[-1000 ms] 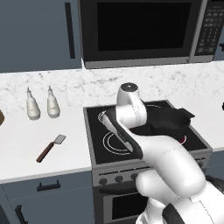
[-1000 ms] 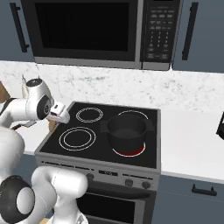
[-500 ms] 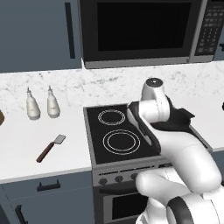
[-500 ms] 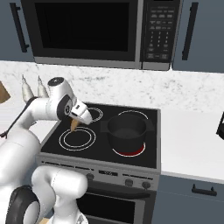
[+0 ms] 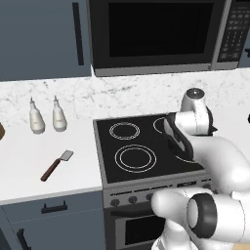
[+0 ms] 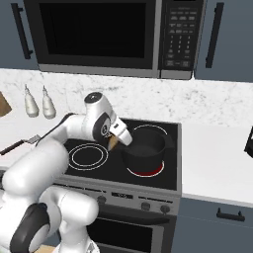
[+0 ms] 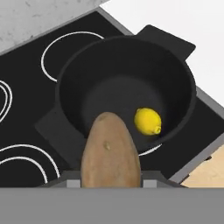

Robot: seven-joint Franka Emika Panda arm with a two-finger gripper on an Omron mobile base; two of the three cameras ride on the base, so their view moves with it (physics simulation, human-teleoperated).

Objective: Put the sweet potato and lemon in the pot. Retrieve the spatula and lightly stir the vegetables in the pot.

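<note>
Stove (image 6: 99, 170) burners supported the pot (image 7: 127, 94), which already contained the lemon (image 7: 147, 121); the gripper (image 6: 114, 142), jaws clamped on the sweet potato (image 7: 110, 153), hovered beside its rim for release.

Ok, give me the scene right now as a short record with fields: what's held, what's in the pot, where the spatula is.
held: sweet potato, clamped in the gripper, near the pot's rim
pot: on the stove's front right burner
in pot: lemon on the bottom
spatula: flat on the counter left of the stove, untouched
bottles: two, against the back wall
next step, likely: drop the sweet potato in the pot
</note>
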